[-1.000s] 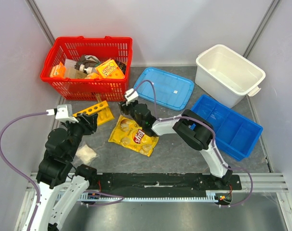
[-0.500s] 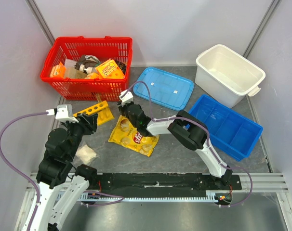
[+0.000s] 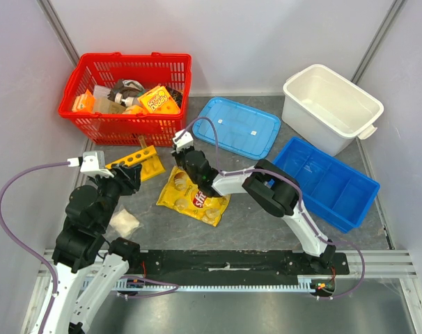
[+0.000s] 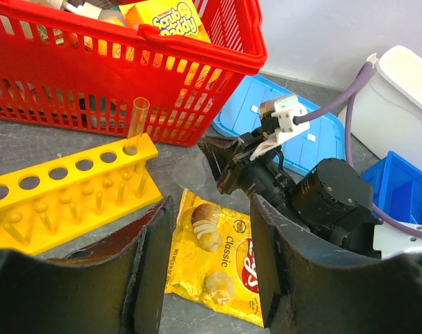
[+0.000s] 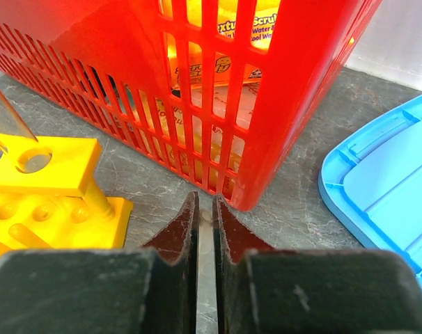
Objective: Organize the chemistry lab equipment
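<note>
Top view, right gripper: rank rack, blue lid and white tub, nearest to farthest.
From the right gripper:
1. Rack, just to its left.
2. Blue lid, to its right and a little farther back.
3. White tub, at the far right, back corner.

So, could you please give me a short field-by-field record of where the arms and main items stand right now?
left gripper: open, nothing between its fingers
right gripper: low at the red basket front corner, jaws almost together; cannot tell whether it grips anything
tube rack: yellow, on the table in front of the basket, one clear tube standing in an end hole
chips bag: flat, right of the rack
blue lid: flat, right of the basket
blue tray: divided, far right
white tub: behind the tray
</note>
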